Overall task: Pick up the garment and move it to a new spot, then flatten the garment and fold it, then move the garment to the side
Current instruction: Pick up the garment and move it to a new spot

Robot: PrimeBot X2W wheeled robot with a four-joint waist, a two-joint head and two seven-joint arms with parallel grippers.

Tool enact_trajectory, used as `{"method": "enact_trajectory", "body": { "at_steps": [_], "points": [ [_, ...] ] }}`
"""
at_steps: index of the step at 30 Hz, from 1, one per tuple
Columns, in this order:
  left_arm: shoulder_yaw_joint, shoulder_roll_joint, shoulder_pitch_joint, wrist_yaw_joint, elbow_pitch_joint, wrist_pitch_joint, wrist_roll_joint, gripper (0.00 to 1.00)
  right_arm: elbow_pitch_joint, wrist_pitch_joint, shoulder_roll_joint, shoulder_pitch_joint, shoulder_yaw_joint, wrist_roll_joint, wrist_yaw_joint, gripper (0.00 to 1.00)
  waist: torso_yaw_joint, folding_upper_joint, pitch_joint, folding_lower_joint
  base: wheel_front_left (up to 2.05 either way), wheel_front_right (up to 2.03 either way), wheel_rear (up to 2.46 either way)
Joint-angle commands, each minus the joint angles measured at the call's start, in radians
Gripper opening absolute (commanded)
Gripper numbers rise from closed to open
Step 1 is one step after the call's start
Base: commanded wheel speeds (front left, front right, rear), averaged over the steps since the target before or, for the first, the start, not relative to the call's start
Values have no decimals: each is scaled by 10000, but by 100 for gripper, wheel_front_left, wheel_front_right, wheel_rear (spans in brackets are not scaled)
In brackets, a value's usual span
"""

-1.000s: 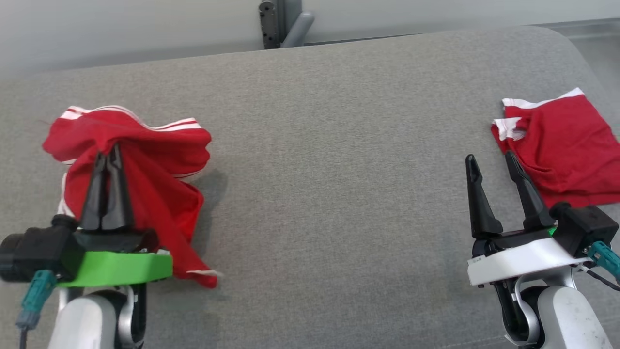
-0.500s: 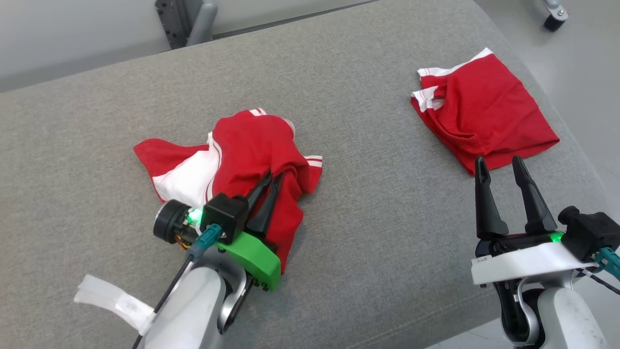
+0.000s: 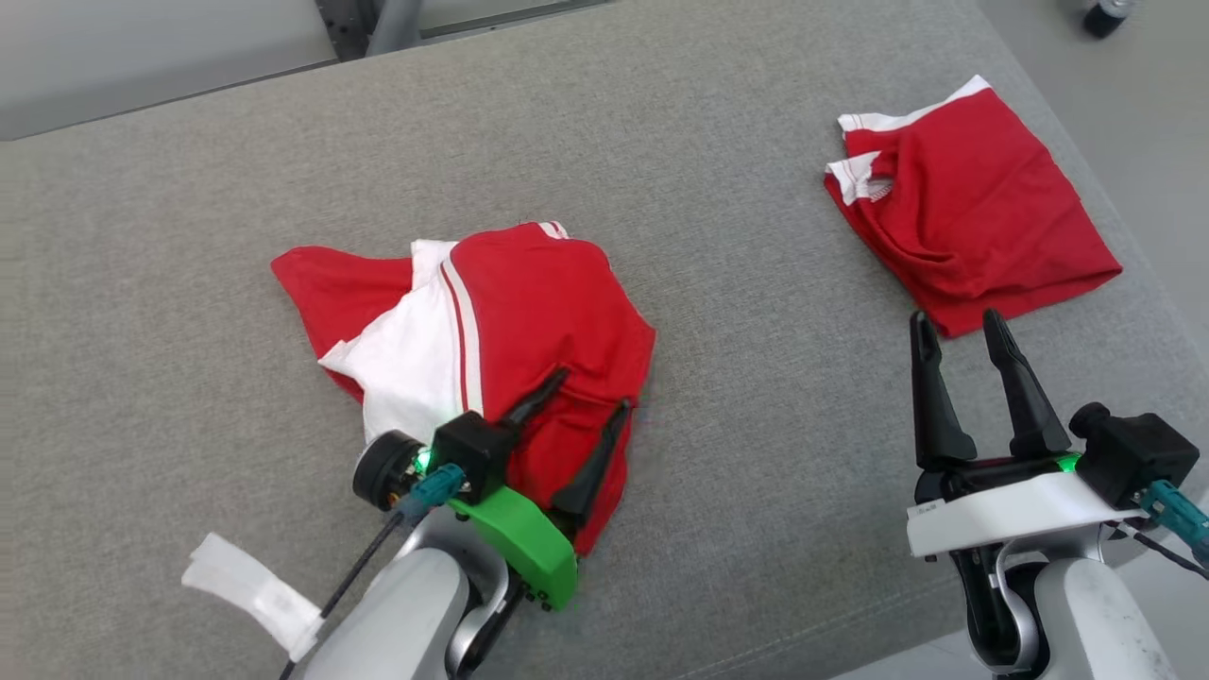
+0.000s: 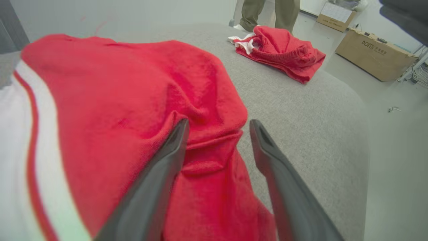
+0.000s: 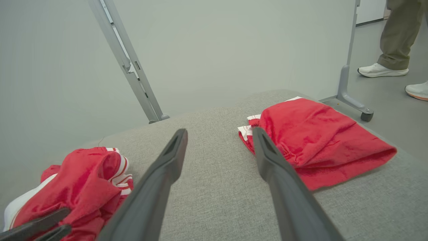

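1. L gripper (image 3: 593,392): fingers spread, lying over near edge of garment (image 3: 529,302). A fold sits betw. them, not pinched.
2. R gripper (image 3: 956,321): fingers spread, nothing betw. them, well to right of garment.
3. Garment: crumpled heap on cushion (image 3: 756,283), red w/ white panel on top.
4. Folded piece (image 3: 973,198): beyond and to right of garment, well apart.
5. Step, as I judge: move to new spot looks done; flattening not yet begun.
6. Next move calls for both grippers on opposite edges of garment, pulling apart. R must come over first. Look for a true hem, not a loose fold.
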Motion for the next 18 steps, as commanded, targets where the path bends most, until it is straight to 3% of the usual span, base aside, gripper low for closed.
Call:
{"method": "enact_trajectory", "body": {
  "at_steps": [1, 4, 12, 18],
  "points": [
    [170, 104, 61, -7, -238, -259, -102, 100, -13, 68, -9, -35, 5, -115, -3, 100, 560, 0, -386, 1, 0, 0, 0],
    [657, 295, 348, 306, -798, -581, -295, 100, -77, 187, -11, 20, -24, -266, -3, 100, 936, 0, -606, 1, 0, 0, 0],
    [2586, 971, 1063, 1665, -2272, -850, -467, 100, -246, 525, -9, 254, -2, -584, -3, 100, 1742, 0, -1118, 1, 0, 0, 0],
    [3923, 1454, 1869, 2174, -2917, -879, -493, 100, -277, 767, -94, 409, 154, -817, -3, 100, 2040, 0, -1404, 1, 0, 0, 0]
  ]
}}
